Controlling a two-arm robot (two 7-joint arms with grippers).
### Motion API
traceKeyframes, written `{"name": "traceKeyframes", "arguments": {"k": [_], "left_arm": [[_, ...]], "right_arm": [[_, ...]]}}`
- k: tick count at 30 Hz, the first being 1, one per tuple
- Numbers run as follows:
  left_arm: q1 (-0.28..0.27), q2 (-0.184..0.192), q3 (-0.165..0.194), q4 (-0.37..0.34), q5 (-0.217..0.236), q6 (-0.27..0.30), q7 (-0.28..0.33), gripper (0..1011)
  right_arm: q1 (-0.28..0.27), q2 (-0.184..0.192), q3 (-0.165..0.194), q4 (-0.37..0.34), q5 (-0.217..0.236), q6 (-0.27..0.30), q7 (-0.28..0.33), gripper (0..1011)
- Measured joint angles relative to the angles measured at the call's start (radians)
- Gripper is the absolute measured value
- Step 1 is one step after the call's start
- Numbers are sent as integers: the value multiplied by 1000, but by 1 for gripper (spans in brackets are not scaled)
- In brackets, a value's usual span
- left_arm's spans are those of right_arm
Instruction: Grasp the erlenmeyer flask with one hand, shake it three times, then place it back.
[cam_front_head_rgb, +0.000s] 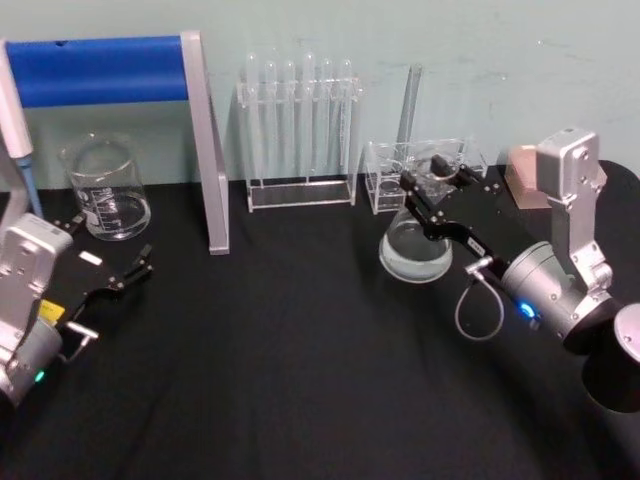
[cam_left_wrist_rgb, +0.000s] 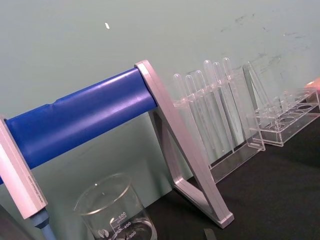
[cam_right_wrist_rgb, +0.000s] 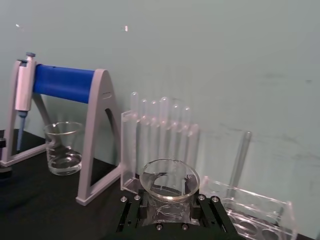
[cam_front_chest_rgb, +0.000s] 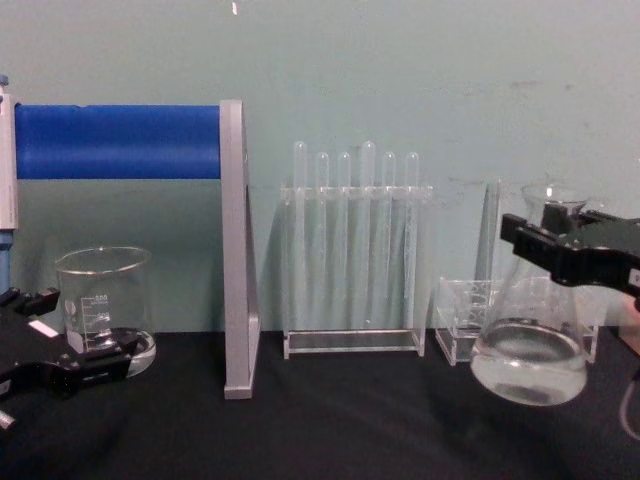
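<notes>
Little liquid; clear conical flask (cam_front_chest_rgb: 530, 365) — right gripper (cam_front_chest_rgb: 553, 250) holds.

desk (cam_front_head_rgb: 300, 380): matt black cloth. erlenmeyer flask (cam_front_chest_rgb: 530, 350) at 2 o'clock: clear glossy glass. beaker (cam_front_head_rgb: 105, 190) at 10 o'clock: same glass, white print. test-tube rack (cam_front_head_rgb: 300, 190) at 12 o'clock: clear glossy acrylic. stand leg (cam_front_head_rgb: 205, 140): matt grey, metal-looking; blue bar (cam_front_head_rgb: 100, 70) glossy. right pincer (cam_front_chest_rgb: 560, 245): matt black plastic; arm housing (cam_front_head_rgb: 545, 285) smooth satin silver.
</notes>
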Motion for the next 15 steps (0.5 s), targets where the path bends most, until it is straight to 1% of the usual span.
{"name": "traceKeyframes", "arguments": {"k": [9, 11, 15], "left_arm": [[0, 0, 0, 0, 0, 0, 0, 1001], [0, 0, 0, 0, 0, 0, 0, 1001], [0, 0, 0, 0, 0, 0, 0, 1001]], "right_arm": [[-10, -4, -27, -23, 0, 8, 33, 449], [-13, -4, -42, -31, 2, 11, 48, 449], [-16, -3, -56, -37, 6, 13, 60, 449]]}}
